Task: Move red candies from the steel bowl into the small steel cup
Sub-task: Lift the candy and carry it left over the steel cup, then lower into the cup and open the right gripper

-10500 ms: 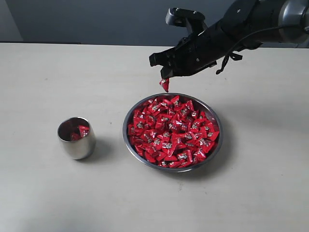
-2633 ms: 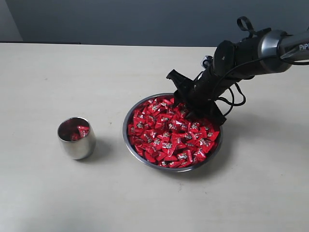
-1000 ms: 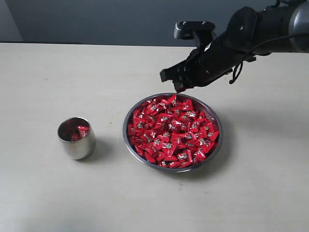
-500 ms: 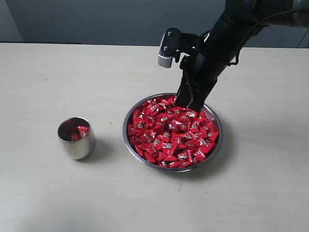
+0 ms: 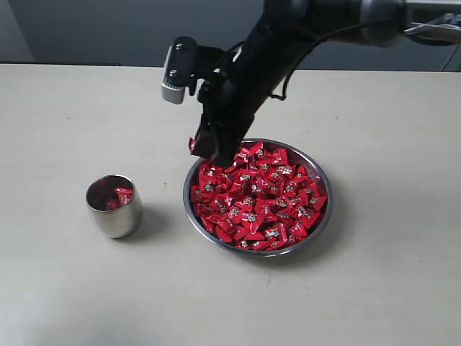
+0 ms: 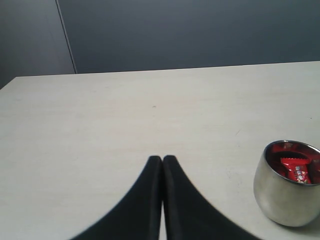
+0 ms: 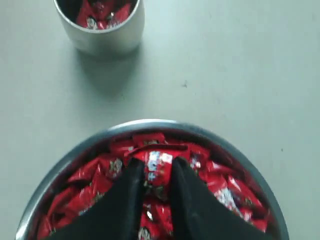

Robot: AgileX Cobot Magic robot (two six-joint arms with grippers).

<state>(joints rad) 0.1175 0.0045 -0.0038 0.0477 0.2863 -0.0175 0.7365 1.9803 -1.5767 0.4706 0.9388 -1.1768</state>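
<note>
The steel bowl (image 5: 257, 253) sits mid-table, heaped with red candies (image 5: 259, 198). My right gripper (image 5: 204, 150) hangs just above the bowl's left rim, shut on one red candy (image 5: 193, 144). In the right wrist view that candy (image 7: 159, 159) is pinched between the two black fingers (image 7: 134, 172), against the heaped candies. The small steel cup (image 5: 115, 216) stands upright to the left, a few red candies (image 6: 296, 169) inside it. My left gripper (image 6: 162, 159) is shut on nothing, well above bare table beside the cup (image 6: 280, 200); the exterior view does not show it.
A dark wall runs behind the table's far edge (image 5: 108, 65). Bare table (image 5: 162, 216) separates cup and bowl. The right arm (image 5: 288, 36) crosses above the bowl's far-left side.
The right gripper has swung left from above the bowl's far rim to its left rim, and a red candy now shows in its jaws. The cup and the bowl have not moved.
</note>
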